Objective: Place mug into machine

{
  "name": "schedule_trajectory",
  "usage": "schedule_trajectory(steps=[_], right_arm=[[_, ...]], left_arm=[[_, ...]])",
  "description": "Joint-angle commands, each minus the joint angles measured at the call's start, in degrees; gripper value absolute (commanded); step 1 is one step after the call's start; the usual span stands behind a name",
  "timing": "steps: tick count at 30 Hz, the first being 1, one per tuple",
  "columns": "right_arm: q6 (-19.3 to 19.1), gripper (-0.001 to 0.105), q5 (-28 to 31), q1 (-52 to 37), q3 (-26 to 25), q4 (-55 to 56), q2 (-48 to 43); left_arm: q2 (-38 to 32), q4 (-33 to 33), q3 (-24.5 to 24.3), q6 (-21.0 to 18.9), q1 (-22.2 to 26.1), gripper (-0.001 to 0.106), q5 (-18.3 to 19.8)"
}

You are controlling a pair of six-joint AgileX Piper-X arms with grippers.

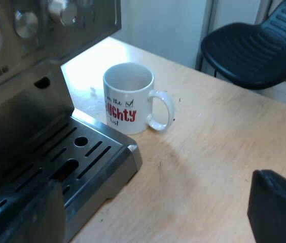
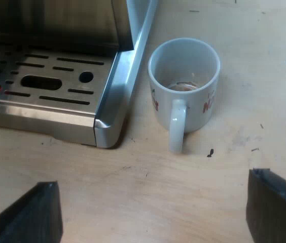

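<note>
Mug (image 1: 128,98) upright on counter (image 1: 214,162), just beside tray (image 2: 107,96) of machine (image 1: 26,55). Left hand (image 1: 154,190), right hand (image 2: 154,190) spread apart, empty.

The white mug (image 1: 128,98) (image 2: 183,81), lettered in red and black, stands upright on the pale wooden worktop (image 1: 209,167), just beside the corner of the steel machine (image 1: 26,116)'s slotted tray (image 2: 46,101) and not on it. Its handle points away from the machine. A brownish trace lies at its bottom.
</note>
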Motion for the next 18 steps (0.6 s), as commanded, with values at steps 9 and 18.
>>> schedule_trajectory(steps=[9,18], right_arm=[[2.8,0.078,1.5,0.1,5.3,-9.2,6.1],[5.4,0.078,1.6,0.1,14.7,-20.6,8.0]], left_arm=[[8.5,-4.2,-0.6,-0.5,-0.2,0.077,0.1],[9.8,-4.7,-0.6,-0.5,-0.2,0.077,0.1]])
